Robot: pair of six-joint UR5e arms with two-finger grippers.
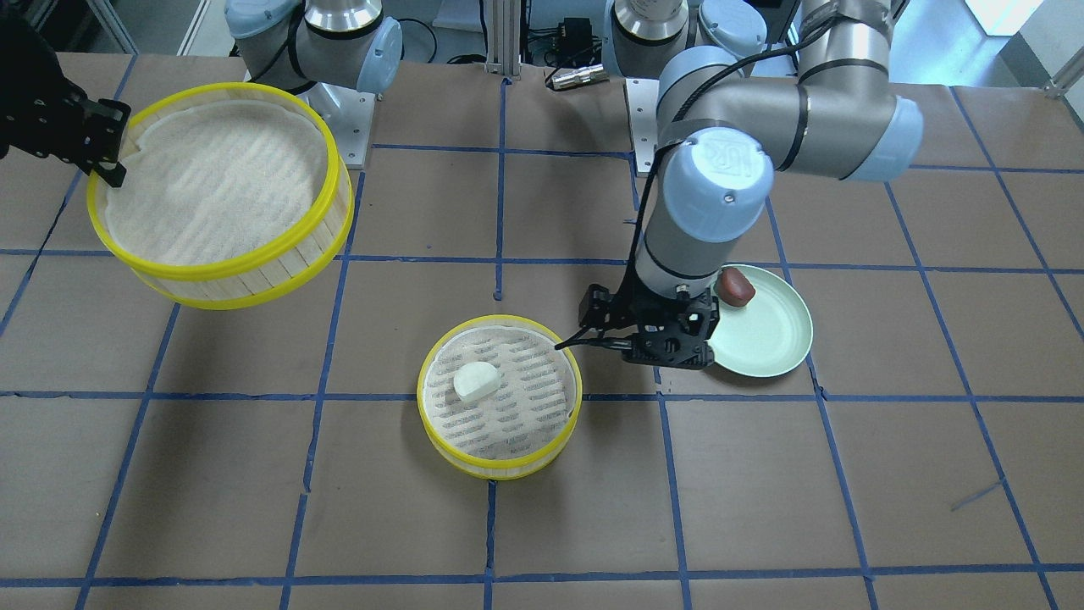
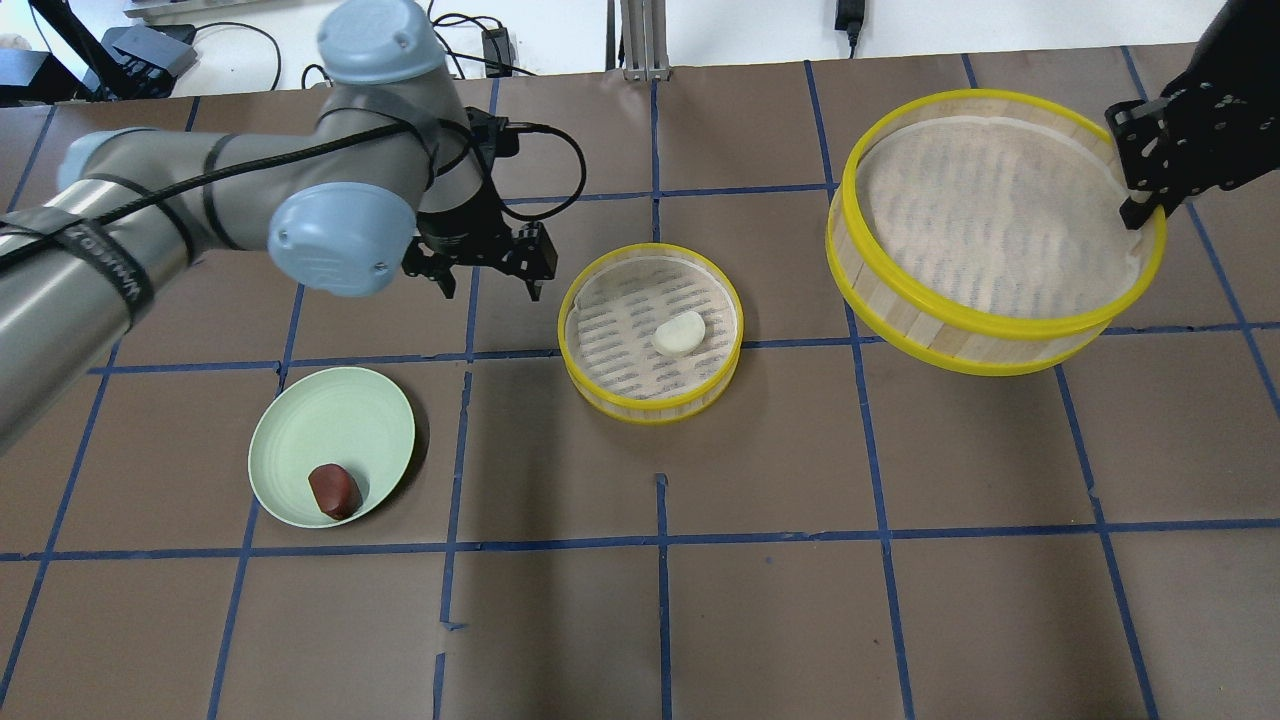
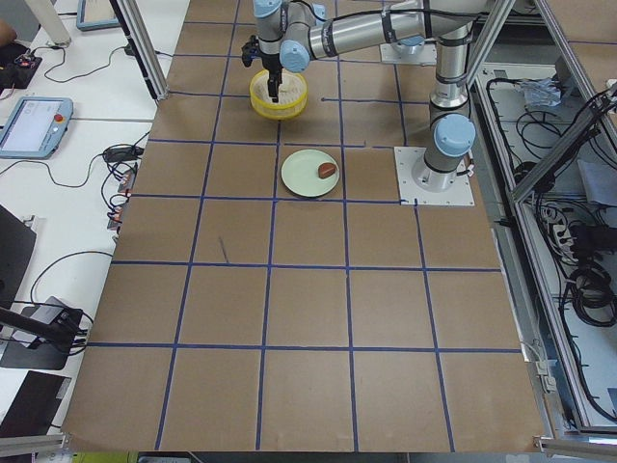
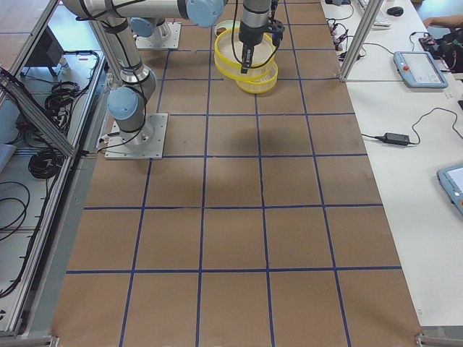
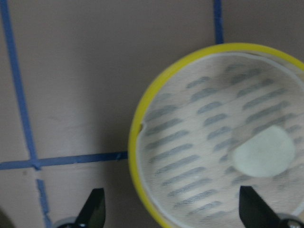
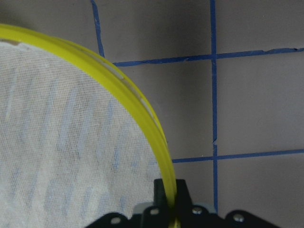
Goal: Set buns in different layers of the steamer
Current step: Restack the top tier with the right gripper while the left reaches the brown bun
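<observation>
We read one mark for certain: the letters "UR", raised on the round blue cap (image 1: 718,182) of the left arm's joint in the front-facing view. They sit toward 1 o'clock on the cap's face, tilted, in the same blue as the cap itself.

In the overhead view a black band (image 2: 100,262) wraps the grey tube of that arm, at about 9 o'clock from the blue elbow joint (image 2: 340,240). It bears white capitals running along its length, upside down to that camera. We make out "UNIVERS" at most; the rest is too small to tell.

The screen of the handheld console (image 3: 34,125) at 9 o'clock in the left side view is too small to read.
</observation>
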